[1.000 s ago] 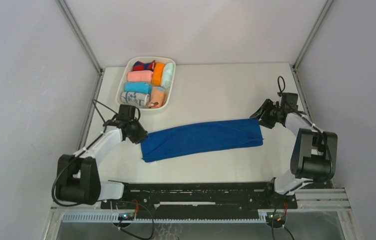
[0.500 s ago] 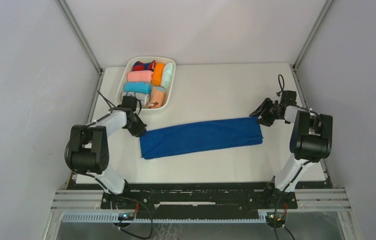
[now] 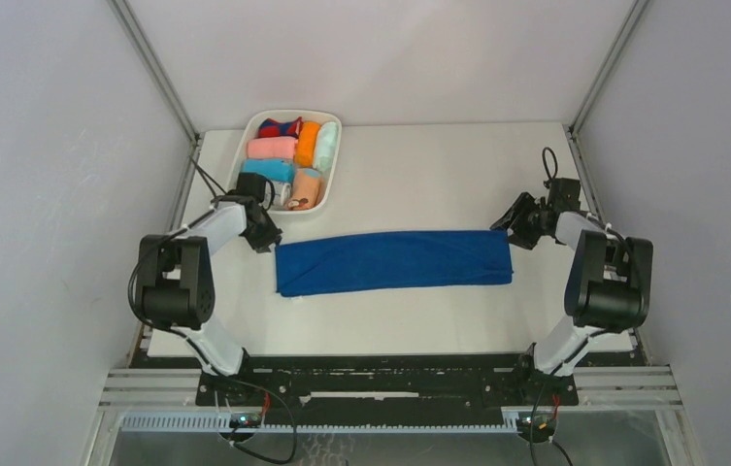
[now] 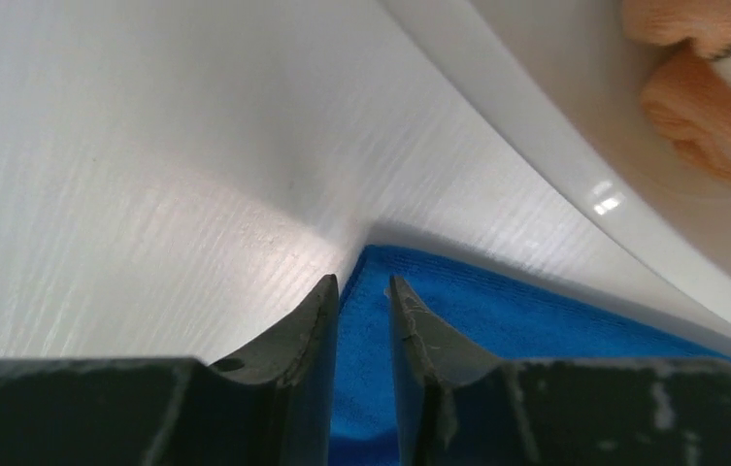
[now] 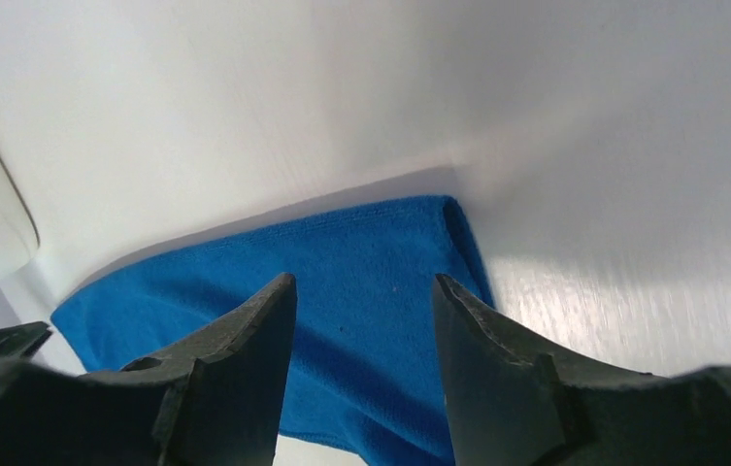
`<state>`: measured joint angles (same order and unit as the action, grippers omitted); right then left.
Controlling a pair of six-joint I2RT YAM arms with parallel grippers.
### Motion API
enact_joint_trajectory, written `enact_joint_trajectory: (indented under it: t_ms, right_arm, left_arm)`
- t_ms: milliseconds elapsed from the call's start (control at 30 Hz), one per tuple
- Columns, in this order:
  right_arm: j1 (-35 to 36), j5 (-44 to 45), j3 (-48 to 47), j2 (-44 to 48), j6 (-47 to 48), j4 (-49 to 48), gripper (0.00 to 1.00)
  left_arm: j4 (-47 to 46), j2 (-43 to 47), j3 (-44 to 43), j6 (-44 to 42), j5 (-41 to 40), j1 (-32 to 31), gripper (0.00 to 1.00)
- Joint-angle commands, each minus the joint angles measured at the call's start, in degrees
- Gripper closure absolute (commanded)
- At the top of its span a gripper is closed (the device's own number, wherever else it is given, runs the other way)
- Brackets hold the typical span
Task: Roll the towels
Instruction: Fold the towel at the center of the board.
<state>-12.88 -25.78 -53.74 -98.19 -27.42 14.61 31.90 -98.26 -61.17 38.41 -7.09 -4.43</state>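
The long royal-blue towel (image 3: 395, 262) lies flat as a straight strip across the middle of the table. My left gripper (image 3: 269, 243) is at its far left corner. In the left wrist view the jaws (image 4: 361, 282) stand narrow, with blue towel (image 4: 536, 320) filling the gap between them. My right gripper (image 3: 509, 225) hovers at the towel's right end. Its jaws (image 5: 361, 279) stand wide over the blue towel (image 5: 245, 262), holding nothing. A small peach-orange towel (image 3: 308, 187) lies rolled in the tray's near right corner and shows again (image 4: 711, 116) in the left wrist view.
A white tray (image 3: 338, 146) at the back left holds several rolled cloths: pink, orange, mint, light blue and a white printed one. Its rim (image 4: 555, 165) is close beside the left gripper. Grey walls with metal posts close in the table.
The towel's left end has swung toward the far side, so the strip now lies straight instead of slanted. The left gripper moved with it toward the tray. The right gripper barely shifted.
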Motion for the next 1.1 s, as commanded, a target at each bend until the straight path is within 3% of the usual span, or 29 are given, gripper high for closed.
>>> enact_joint_trajectory:
  t_ms: [0, 267, 400, 533, 833, 1067]
  right_arm:
    - [2.64, 4.52, 1.29, 9.36, 3.16, 1.63, 0.46]
    - [11.58, 13.05, 6.25, 24.07, 3.67, 8.68, 0.47]
    - [16.05, 22.71, 11.99, 32.85, -1.43, 8.97, 0.46]
    - [18.4, 26.19, 17.63, 38.27, -6.99, 8.0, 0.46]
    - [21.7, 25.83, 24.2, 36.41, -15.81, 2.41, 0.54]
    - [22.88, 26.06, 26.14, 33.14, -20.38, -2.43, 0.56]
  left_arm:
    - [-0.37, 9.08, 0.03, -2.52, -1.39, -2.05, 0.67]
    - [1.3, 22.75, 8.03, -1.42, 1.28, -7.18, 0.56]
    - [1.68, 28.34, 12.69, -0.84, 0.79, -10.95, 0.53]
    - [1.84, 32.67, 16.49, -0.18, -2.01, -16.34, 0.5]
    - [1.77, 32.39, 17.14, -1.81, -8.57, -26.65, 0.43]
    - [1.08, 33.26, 16.82, -3.36, -11.21, -29.5, 0.32]
